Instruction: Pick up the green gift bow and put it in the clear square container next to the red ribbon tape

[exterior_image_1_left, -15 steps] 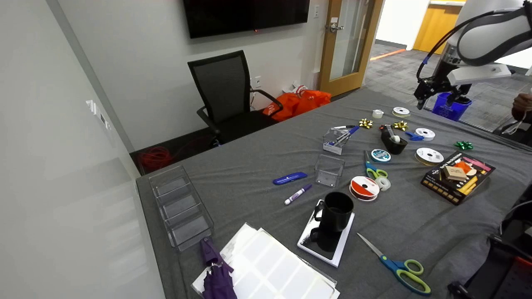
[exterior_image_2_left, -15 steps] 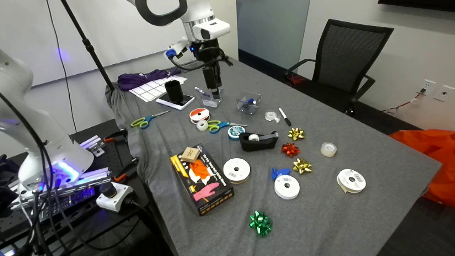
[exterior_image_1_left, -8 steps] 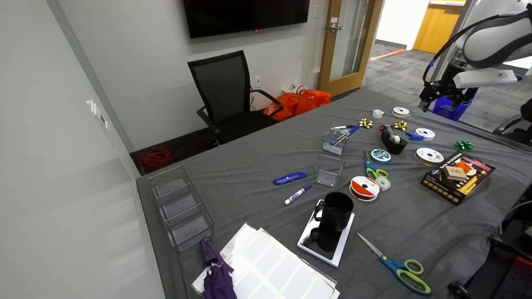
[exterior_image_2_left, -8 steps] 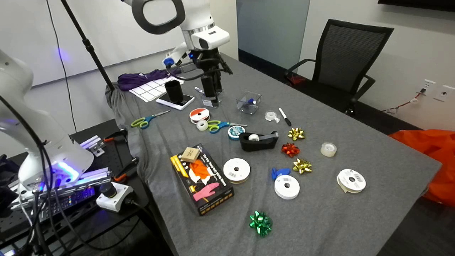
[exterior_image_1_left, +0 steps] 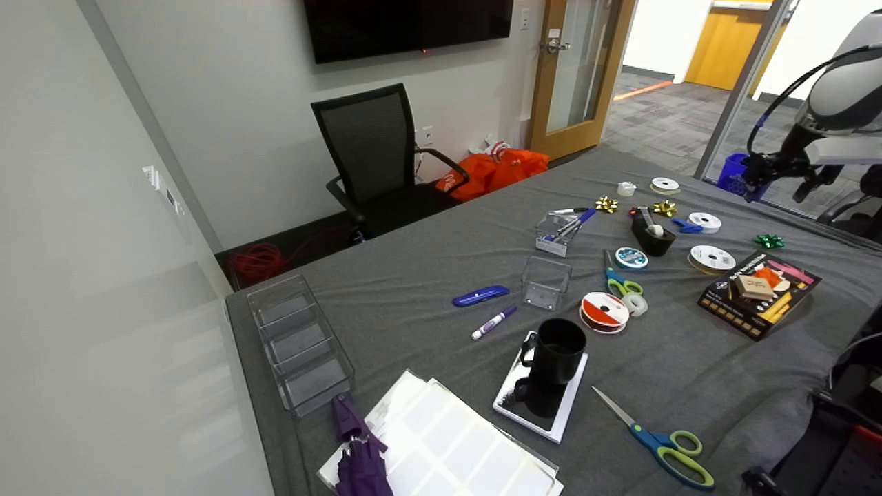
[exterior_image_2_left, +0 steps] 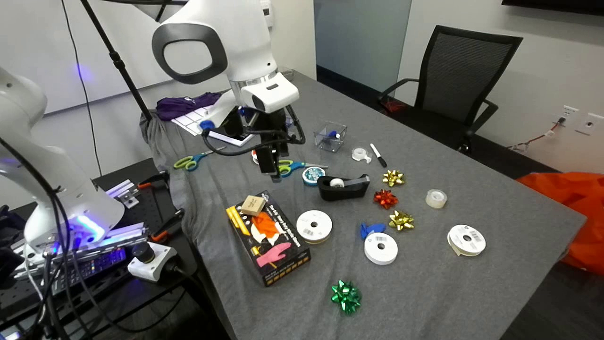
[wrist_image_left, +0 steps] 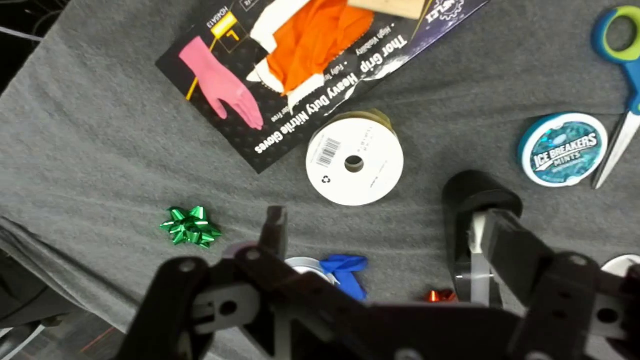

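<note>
The green gift bow [exterior_image_2_left: 347,297] lies on the grey cloth near the table edge; it also shows in an exterior view [exterior_image_1_left: 770,241] and at the left of the wrist view [wrist_image_left: 190,227]. The clear square container [exterior_image_1_left: 546,284] stands open beside the red ribbon tape [exterior_image_1_left: 604,310]. In an exterior view my arm hides the container and nearly all of the red spool. My gripper [wrist_image_left: 384,219] is open and empty, high above the table. Its fingers [wrist_image_left: 274,227] point down over the cloth near a white spool, with the bow off to their left in the wrist view.
A black glove box [exterior_image_2_left: 266,236] with a small tan box on it, a white spool [exterior_image_2_left: 314,225], a black tape dispenser [exterior_image_2_left: 344,189] and a blue mints tin [exterior_image_2_left: 381,248] lie between bow and container. A clear pen holder [exterior_image_1_left: 555,234] and black mug [exterior_image_1_left: 558,348] stand near the container.
My gripper has come away from the clear container toward the glove box and bow side, and now covers the red spool in an exterior view. The objects on the table have not moved.
</note>
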`<action>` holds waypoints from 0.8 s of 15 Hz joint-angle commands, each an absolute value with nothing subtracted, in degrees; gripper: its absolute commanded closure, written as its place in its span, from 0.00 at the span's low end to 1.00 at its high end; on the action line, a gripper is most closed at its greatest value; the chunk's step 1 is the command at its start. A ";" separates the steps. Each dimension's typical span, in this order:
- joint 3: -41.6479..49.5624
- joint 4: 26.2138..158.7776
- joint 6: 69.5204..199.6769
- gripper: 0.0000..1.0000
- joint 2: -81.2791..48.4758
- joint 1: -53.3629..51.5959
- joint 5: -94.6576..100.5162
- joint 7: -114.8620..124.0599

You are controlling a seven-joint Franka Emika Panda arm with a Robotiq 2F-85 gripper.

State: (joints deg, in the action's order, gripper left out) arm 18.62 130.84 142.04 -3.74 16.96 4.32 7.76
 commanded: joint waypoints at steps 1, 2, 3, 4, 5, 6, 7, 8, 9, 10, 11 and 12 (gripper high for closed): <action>18.52 130.70 141.93 0.00 -3.74 17.16 4.33 7.79; 18.33 130.66 141.93 0.00 -3.73 16.96 4.33 7.98; 18.10 130.65 141.93 0.00 -3.73 16.77 4.32 8.19; 17.99 130.64 141.93 0.00 -3.73 16.60 4.32 8.33; 18.11 130.31 141.14 0.00 -4.23 16.62 5.65 7.28; 18.39 129.78 142.23 0.00 -5.72 17.24 4.47 5.34; 18.68 128.86 142.02 0.00 -6.97 17.58 4.61 4.68; 19.12 127.51 141.93 0.00 -8.65 18.05 4.27 4.22; 19.44 126.55 141.62 0.00 -9.77 18.41 4.07 3.78; 19.88 125.13 141.15 0.00 -11.45 19.10 3.27 2.94; 20.14 124.19 141.20 0.00 -12.69 19.64 2.72 2.28; 20.32 122.95 141.34 0.00 -14.25 20.37 1.56 1.58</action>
